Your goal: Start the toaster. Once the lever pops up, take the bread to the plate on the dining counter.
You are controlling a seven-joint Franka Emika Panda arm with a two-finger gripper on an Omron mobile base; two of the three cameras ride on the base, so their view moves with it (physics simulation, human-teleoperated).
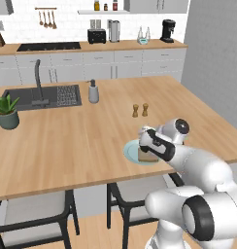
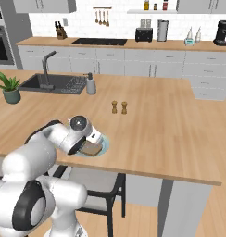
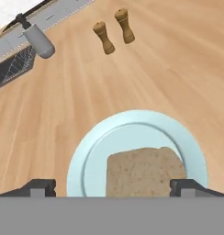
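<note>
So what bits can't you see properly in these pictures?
- Bread: its near edge is cut off at the bottom of the hand view; the arm covers part of it in both base views.
- Plate: the arm hides its right side in the left base view.
- Toaster: too far and small to tell where its lever sits.
- Claw: just the wide-apart tips show.

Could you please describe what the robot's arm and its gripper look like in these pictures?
The arm is made of glossy white rounded segments with dark grey to black bands and round caps at the joints. No loose cables or lettering show. The gripper sits on a black-and-white hand and ends in two small dark grey, blocky fingertips.
</note>
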